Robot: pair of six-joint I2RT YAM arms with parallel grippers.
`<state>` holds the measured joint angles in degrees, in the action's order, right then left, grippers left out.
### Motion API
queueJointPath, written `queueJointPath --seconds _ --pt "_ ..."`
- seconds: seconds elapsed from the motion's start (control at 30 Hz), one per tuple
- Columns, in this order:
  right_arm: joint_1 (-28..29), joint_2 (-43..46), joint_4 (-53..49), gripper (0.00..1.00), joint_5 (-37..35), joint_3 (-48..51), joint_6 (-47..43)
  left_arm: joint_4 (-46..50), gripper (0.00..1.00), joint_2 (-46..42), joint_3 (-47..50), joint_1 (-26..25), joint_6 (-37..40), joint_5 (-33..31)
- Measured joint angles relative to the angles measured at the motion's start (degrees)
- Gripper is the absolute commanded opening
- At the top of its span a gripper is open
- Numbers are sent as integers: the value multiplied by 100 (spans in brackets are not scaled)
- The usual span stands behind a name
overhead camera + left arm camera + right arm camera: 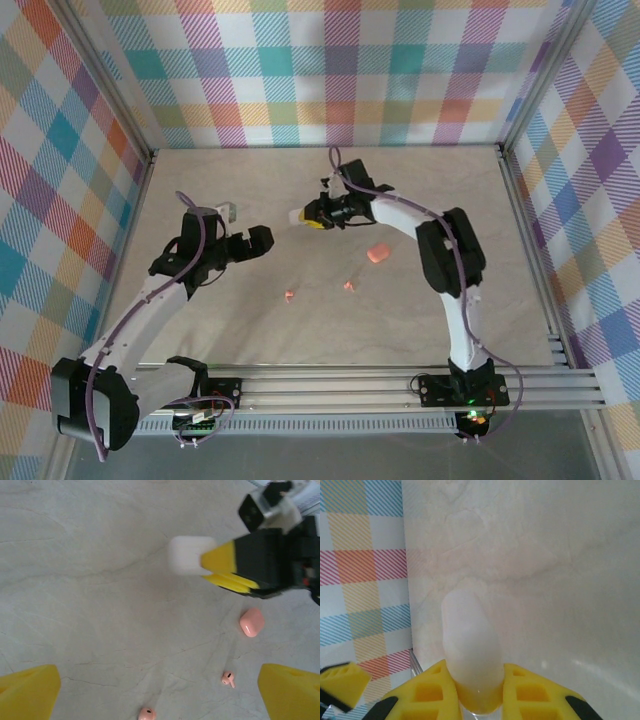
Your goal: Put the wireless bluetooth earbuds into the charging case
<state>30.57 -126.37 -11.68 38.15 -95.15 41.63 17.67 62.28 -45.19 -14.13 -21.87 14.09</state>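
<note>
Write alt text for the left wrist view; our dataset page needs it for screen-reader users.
The right gripper pinches a white charging case; on the pale table lie a pink case and two pink earbuds, framed by the yellow fingertips of the open left gripper.

Near the table's (400, 330) middle, the left earbud (289, 295) and right earbud (348, 286) lie apart. A loose case (377, 255) lies just right of them, slightly behind. Further back, a second case (299, 215) sits between the right gripper's (310, 220) fingers.
</note>
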Motion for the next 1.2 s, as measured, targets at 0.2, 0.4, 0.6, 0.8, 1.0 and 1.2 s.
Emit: queueJointPath --seconds 0.2,0.4,0.6,0.8,1.0,1.2 --pt "354 -1209 -271 13 68 -1292 92 31 100 2 177 118 46 267" --pt "590 -1753 -597 20 59 -1912 144 42 100 2 177 245 225 494" --pt "621 -1797 -901 40 -31 -2044 107 44 100 0 177 264 374 780" --pt "627 -1731 -1158 52 -260 -2090 -52 44 100 -2 177 264 417 890" --pt "614 -1239 -1694 54 -876 -1950 -376 50 100 -61 177 264 411 929" --pt "601 70 -1834 54 -1486 -1023 -925 7 100 -111 177 267 326 1311"
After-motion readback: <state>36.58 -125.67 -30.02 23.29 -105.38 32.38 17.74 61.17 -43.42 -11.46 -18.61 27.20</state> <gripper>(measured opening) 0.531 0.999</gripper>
